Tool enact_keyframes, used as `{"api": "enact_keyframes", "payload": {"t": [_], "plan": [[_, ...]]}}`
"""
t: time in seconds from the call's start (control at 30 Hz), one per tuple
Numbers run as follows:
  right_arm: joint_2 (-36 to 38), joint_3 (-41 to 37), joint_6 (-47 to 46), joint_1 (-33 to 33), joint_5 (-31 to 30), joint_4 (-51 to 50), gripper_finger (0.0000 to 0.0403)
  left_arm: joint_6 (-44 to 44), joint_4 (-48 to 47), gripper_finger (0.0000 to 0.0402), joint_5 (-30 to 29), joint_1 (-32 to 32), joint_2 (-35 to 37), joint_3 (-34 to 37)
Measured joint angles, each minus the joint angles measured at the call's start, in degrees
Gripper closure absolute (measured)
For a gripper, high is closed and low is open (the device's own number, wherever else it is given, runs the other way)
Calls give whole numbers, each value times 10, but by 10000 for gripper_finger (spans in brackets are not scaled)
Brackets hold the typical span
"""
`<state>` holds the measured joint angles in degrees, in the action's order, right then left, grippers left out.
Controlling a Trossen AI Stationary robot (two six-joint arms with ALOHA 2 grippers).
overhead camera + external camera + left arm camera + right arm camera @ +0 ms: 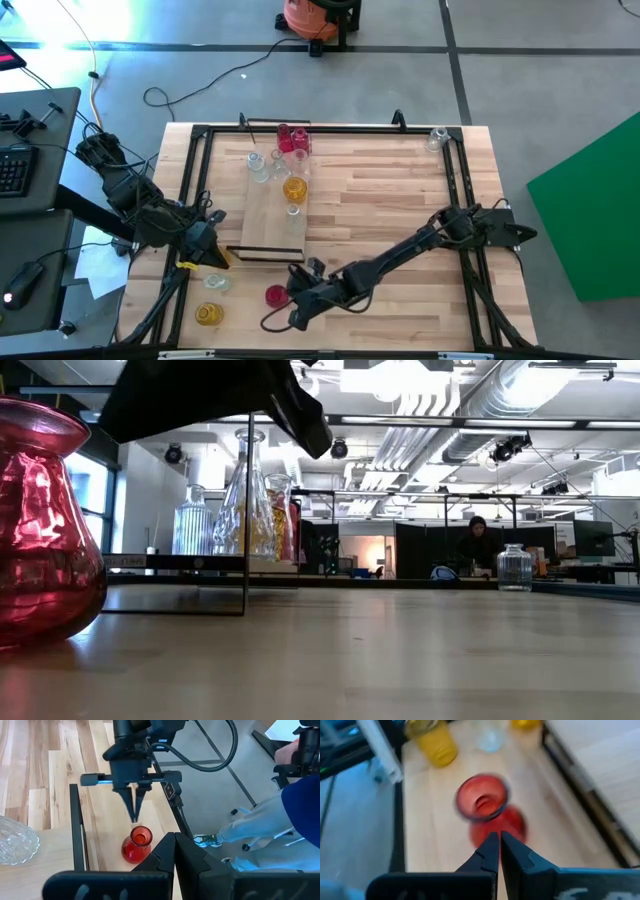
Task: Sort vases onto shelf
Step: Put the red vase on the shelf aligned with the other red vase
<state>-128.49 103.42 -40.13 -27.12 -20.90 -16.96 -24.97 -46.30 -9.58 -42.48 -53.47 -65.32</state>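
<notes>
A red vase (275,295) stands upright on its base on the tabletop near the near edge; it also shows in the wrist views (136,845) (487,810) and the low view (40,530). My right gripper (297,300) (134,815) (498,842) is shut, pointing down just beside and above the vase's mouth, apart from it. My left gripper (207,252) (174,845) is shut and waits at the table's left edge. The shelf (272,225) carries red (291,138), clear (258,166) and amber (294,189) vases at its far end.
A clear vase (215,284) and an amber vase (207,314) stand near the table's near-left corner, close to the left gripper. Another clear vase (437,137) stands at the far-right corner. A black frame (190,190) runs around the tabletop. A person (300,805) is beside the table.
</notes>
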Motion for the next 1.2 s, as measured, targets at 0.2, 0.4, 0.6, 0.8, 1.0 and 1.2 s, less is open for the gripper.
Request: {"api": "enact_keyframes", "payload": {"t": [0.2, 0.4, 0.6, 0.8, 1.0, 1.2], "plan": [[0, 0, -21, 14, -50, 14, 403, -3, 0, 401, 0, 0, 0, 0], [0, 0, -61, 19, -93, 14, 403, -5, 0, 401, 0, 0, 0, 0], [0, 0, -104, 12, -141, 9, 403, -5, 0, 401, 0, 0, 0, 0], [0, 0, -154, 6, -190, -13, 403, -4, 0, 401, 0, 0, 0, 0], [0, 0, -169, 6, -225, -15, 403, -4, 0, 401, 0, 0, 0, 0], [0, 0, -187, 9, -243, -16, 403, -3, -1, 401, 0, 0, 0, 0]]}}
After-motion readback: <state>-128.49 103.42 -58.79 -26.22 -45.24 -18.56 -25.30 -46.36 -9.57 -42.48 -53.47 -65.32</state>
